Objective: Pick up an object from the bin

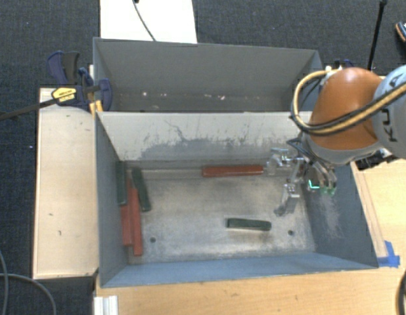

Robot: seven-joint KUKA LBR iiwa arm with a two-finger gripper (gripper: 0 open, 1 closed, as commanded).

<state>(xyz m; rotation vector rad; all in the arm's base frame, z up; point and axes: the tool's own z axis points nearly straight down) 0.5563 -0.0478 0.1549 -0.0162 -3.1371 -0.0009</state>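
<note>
At the centre of the scene, a grey metal bin [190, 136] is recorded, open at the top, with its floor largely bare. The arm [387, 104] is seen entering from the right, its wrist enclosed by an orange cover [344, 110] with cables looped around it. The end effector [288, 199] is lowered over the right part of the bin floor, close to the right wall; whether it is open or closed cannot be told, and nothing can be made out in its grasp. A long red-brown bar [232, 171] is laid along the foot of the far wall, its right end just beside the end effector. Two more red bars are placed against the left wall, with two dark green strips [141, 190] alongside them. A short dark green bar [249, 224] is found flat on the floor, near the end effector on its lower left, apart from it.
</note>
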